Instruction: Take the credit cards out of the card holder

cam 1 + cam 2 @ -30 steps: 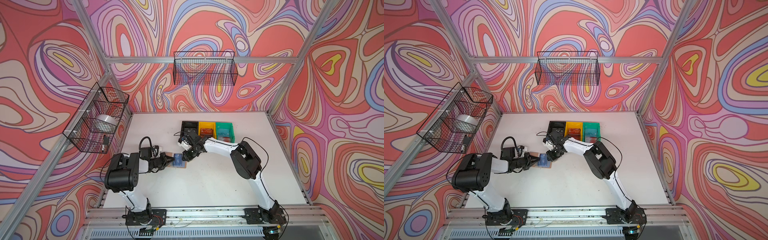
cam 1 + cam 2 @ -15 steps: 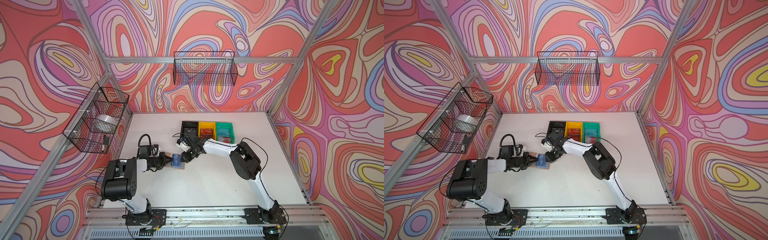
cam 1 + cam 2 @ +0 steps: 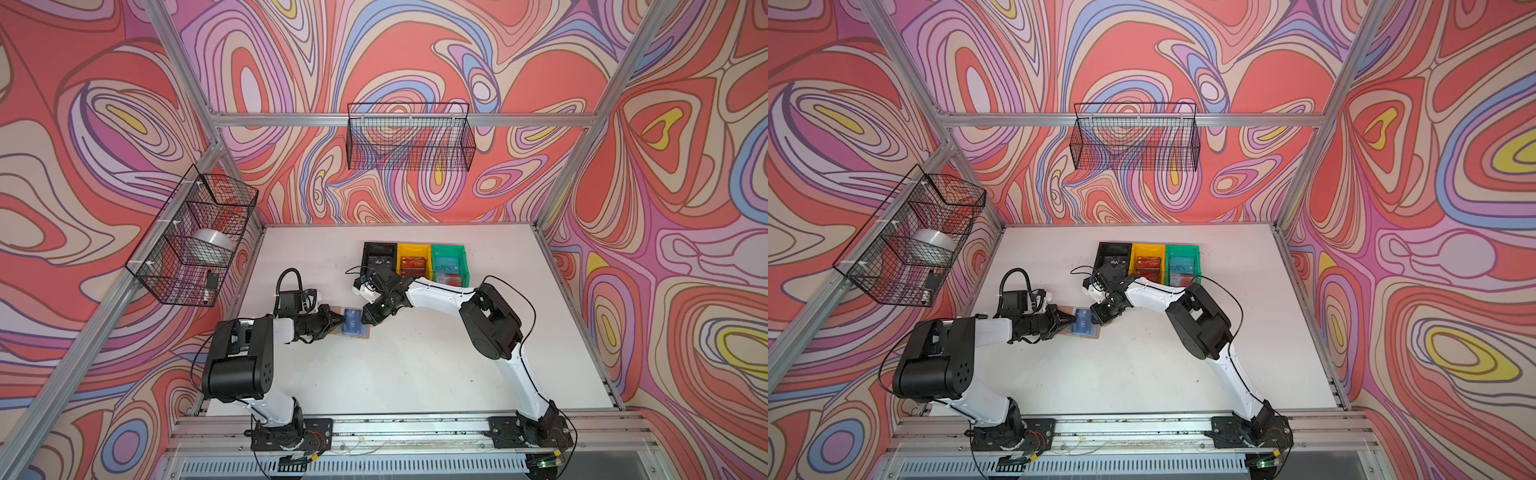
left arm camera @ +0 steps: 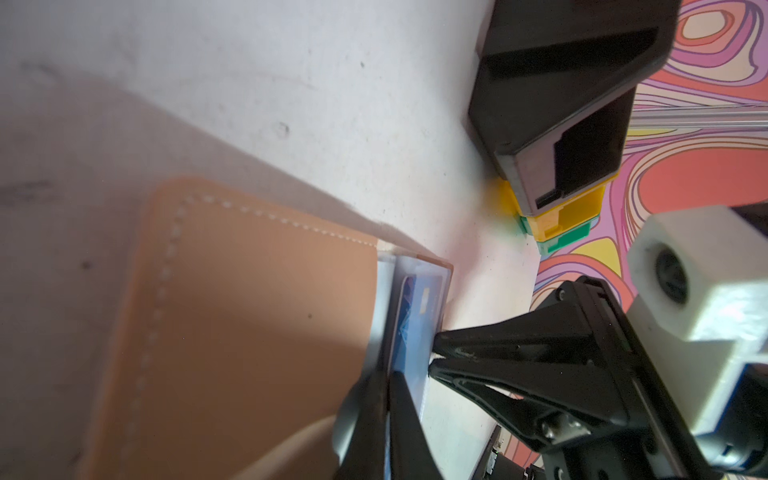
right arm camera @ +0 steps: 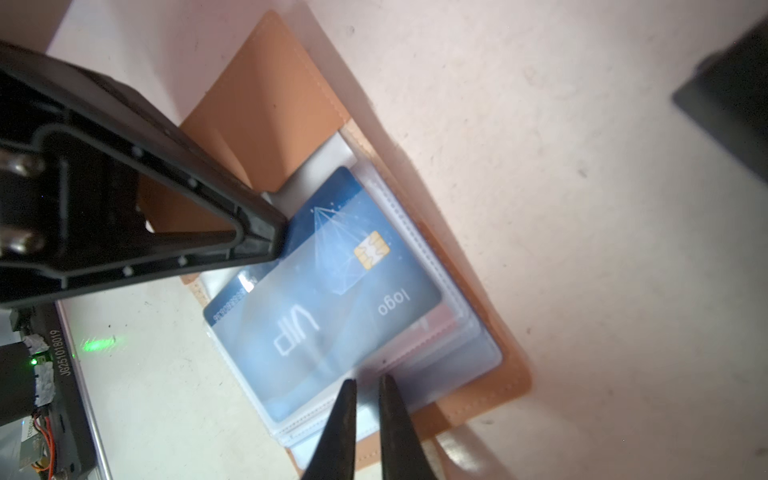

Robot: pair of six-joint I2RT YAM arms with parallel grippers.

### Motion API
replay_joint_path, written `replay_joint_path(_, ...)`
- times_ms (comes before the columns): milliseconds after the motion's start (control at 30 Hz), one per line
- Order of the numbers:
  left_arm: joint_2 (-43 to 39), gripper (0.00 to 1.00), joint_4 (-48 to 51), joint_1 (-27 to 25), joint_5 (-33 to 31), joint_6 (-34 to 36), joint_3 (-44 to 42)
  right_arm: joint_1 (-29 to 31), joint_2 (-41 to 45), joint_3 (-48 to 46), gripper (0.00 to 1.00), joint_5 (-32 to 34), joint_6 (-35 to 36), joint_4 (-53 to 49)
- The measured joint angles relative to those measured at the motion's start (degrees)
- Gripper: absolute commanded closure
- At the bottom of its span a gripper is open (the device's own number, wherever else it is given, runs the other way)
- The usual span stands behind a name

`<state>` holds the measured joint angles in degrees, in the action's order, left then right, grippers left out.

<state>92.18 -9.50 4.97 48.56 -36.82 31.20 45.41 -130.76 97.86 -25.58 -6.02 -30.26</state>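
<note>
The tan card holder (image 3: 362, 335) (image 4: 249, 332) lies open on the table between both grippers in both top views. A blue credit card (image 5: 332, 291) marked "VIP" sticks partly out of a clear sleeve, and a reddish card edge (image 5: 436, 328) shows beneath it. My left gripper (image 3: 341, 321) (image 4: 388, 386) is shut on the middle of the blue card's protruding edge. My right gripper (image 3: 366, 321) (image 5: 365, 380) pinches the sleeve edge on the opposite side, jaws nearly together. Its tips also show in the left wrist view.
Black (image 3: 378, 249), yellow (image 3: 413, 249) and green (image 3: 446, 249) bins stand in a row behind the holder. The yellow bin holds a red VIP card (image 3: 413, 264), the green one a blue card (image 3: 446, 266). Wire baskets hang on the back wall (image 3: 409, 141) and left wall (image 3: 195, 237).
The left arm's elbow has swung back and lower toward the front. Both grippers have stayed at the card holder.
</note>
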Motion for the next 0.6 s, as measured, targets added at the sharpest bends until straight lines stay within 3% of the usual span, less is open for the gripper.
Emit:
replay_joint_path(67,0.0,0.86,0.07,0.04,-0.15,0.0,-0.02,0.0,0.0,0.0,0.84,0.02,0.0,0.0)
replay_joint_path(400,0.39,0.85,-0.9,0.28,-0.11,-0.35,-0.13,0.0,0.04,-0.13,0.84,0.02,0.02,0.11)
replay_joint_path(600,1.73,0.8,-3.13,0.28,0.5,-1.16,-0.42,0.0,0.04,-0.11,0.84,0.0,0.2,0.09)
